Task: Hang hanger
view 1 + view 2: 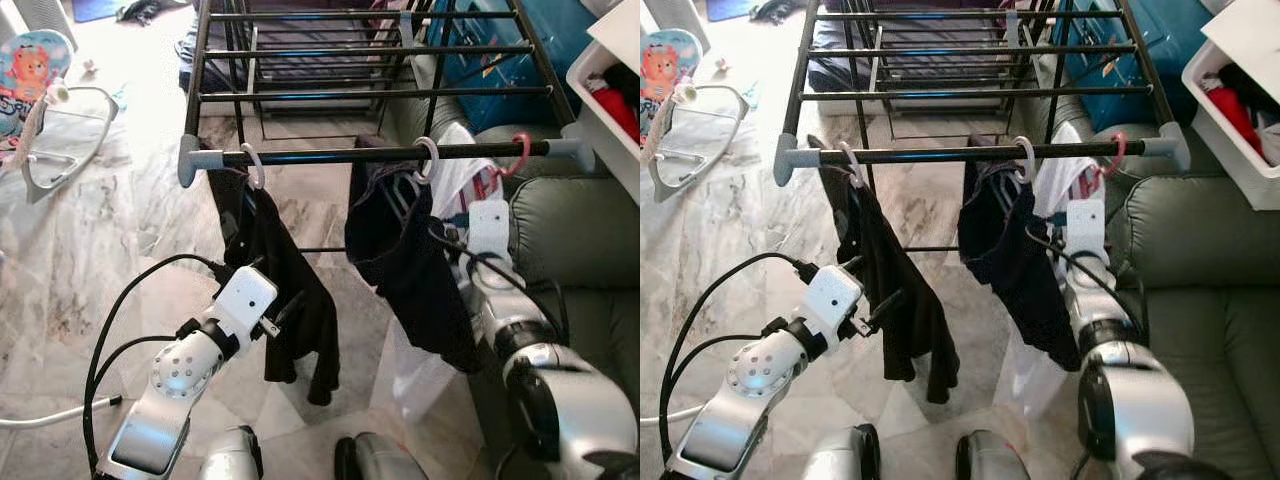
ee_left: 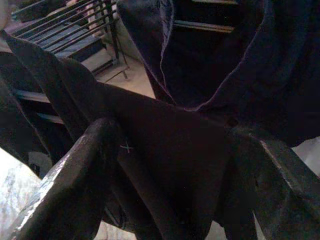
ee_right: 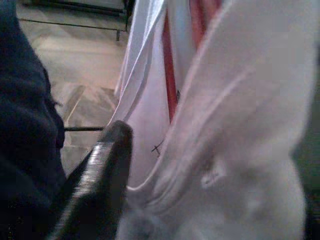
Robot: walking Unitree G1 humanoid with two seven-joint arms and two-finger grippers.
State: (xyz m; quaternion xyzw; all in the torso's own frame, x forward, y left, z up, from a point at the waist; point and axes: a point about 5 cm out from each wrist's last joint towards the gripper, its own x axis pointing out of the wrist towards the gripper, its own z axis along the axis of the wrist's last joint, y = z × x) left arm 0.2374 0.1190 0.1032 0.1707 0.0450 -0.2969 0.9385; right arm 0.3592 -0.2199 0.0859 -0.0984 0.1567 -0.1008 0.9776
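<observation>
Left hand [image 2: 170,165] spread around black garment [image 1: 290,300]; right hand's grip possibly on white garment [image 3: 225,150].

A black drying rack [image 1: 370,93] stands on the marble floor [image 1: 120,240]. From its near rail [image 1: 380,155] three hangers hang: black garments left [image 1: 275,290] and middle [image 1: 410,260], a white one [image 1: 462,180] right.

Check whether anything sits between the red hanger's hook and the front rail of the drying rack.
Nothing visible does: the red hanger already hooks over the front rail, right of two white hangers. The right claw is up against the white garment hanging from it; the left claw straddles the black garment.
</observation>
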